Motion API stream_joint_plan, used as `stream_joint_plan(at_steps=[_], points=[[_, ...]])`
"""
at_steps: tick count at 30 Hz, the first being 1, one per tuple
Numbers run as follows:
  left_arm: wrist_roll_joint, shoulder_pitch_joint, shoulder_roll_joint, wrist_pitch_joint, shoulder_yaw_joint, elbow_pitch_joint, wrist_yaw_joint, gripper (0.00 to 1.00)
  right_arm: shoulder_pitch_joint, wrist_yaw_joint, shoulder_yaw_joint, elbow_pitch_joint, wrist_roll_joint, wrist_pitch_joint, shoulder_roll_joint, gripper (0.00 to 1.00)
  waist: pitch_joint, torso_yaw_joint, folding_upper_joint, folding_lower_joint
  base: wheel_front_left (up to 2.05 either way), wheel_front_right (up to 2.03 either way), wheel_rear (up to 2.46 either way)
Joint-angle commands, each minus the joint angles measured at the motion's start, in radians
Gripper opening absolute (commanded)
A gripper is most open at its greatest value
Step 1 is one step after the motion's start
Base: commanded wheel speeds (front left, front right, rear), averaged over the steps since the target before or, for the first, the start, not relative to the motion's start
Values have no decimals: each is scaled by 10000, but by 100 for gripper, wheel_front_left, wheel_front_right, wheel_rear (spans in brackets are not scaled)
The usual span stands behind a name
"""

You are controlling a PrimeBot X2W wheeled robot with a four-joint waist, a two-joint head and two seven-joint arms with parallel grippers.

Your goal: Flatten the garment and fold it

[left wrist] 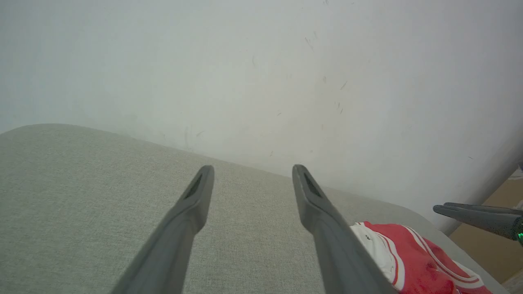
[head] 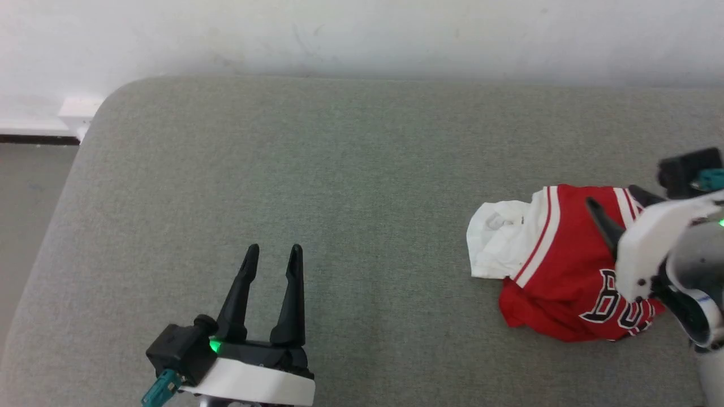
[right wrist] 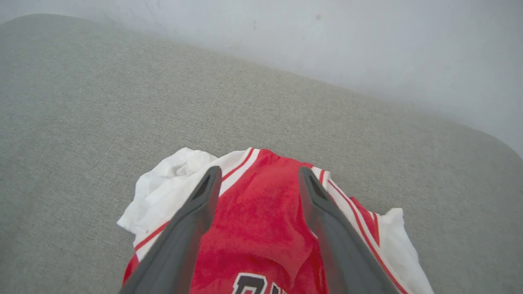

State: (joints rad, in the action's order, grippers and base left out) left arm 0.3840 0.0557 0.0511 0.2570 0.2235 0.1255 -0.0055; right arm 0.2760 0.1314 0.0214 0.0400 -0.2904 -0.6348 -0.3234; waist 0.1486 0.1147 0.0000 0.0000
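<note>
jersey (head: 560, 265) step: judged to be opening the crumpled heap out flat; no fold begun.
right gripper (head: 612, 195): fingers spread wide, gripping nothing, poised over the heap's red middle (right wrist: 261, 228); whether the tips touch cloth i cannot tell.
best pinch: judged to be a single layer at the striped trim (head: 547, 226), just toward 9 o'clock of the fingers, not the thick red bunch between them.
white sleeve (head: 498, 243): spills from the heap toward 9 o'clock and lies loose on the seat; a clear edge to pull outward.
lettering (head: 608, 302): creased at the heap's 6 o'clock side, so the front panel is doubled over there and needs drawing toward the robot.
cushion (head: 339, 169): grey woven fabric; the jersey sits at 4 o'clock on it, near the right edge. dragging it toward the centre would likely give room to spread.
left gripper (head: 274, 249): at 7 o'clock, fingers apart, empty, well apart from the jersey; it should take the sleeve side.
wall (head: 362, 34): pale, along 12 o'clock.
</note>
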Motion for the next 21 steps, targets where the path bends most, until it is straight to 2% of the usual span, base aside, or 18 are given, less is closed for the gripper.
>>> stream_joint_plan(at_steps=[1, 2, 6, 8, 12, 18, 19, 20, 21], points=[[0, -101, -9, 47, -18, -29, -8, 100, 168, -7, 55, -70, 40, -16, 34, 100, 121, 173, 0, 0, 0, 0, 0], [5, -152, -9, 47, 24, -64, -20, 100, 562, -7, 516, -716, 62, -261, 12, 100, 225, 393, 0, 0, 0, 0, 0], [70, -239, -9, 47, 85, -123, -15, 100, 1299, -7, 1573, -2019, 54, -712, -125, 100, 392, 809, 0, 0, 0, 0, 0], [82, -254, -9, 47, 109, -139, -19, 100, 1451, -7, 1806, -2337, 1, -821, -139, 100, 423, 909, 0, 0, 0, 0, 0], [166, -334, -9, 47, 202, -158, -7, 100, 2038, -7, 2977, -3314, -136, -974, -362, 100, 580, 1255, 0, 0, 0, 0, 0], [299, -512, -9, 47, 371, -200, 31, 100, 2530, -7, 3772, -4908, -152, -1451, -456, 100, 797, 1581, 0, 0, 0, 0, 0], [324, -544, -9, 47, 396, -210, 42, 100, 2583, -7, 3863, -5125, -124, -1532, -460, 68, 830, 1616, 0, 0, 0, 0, 0], [350, -572, -9, 47, 417, -215, 57, 100, 2644, -7, 3912, -5277, -109, -1493, -447, 0, 859, 1639, 0, 0, 0, 0, 0], [372, -593, -9, 47, 432, -213, 72, 100, 2709, -7, 3940, -5407, -65, -1412, -440, 0, 886, 1651, 0, 0, 0, 0, 0]])
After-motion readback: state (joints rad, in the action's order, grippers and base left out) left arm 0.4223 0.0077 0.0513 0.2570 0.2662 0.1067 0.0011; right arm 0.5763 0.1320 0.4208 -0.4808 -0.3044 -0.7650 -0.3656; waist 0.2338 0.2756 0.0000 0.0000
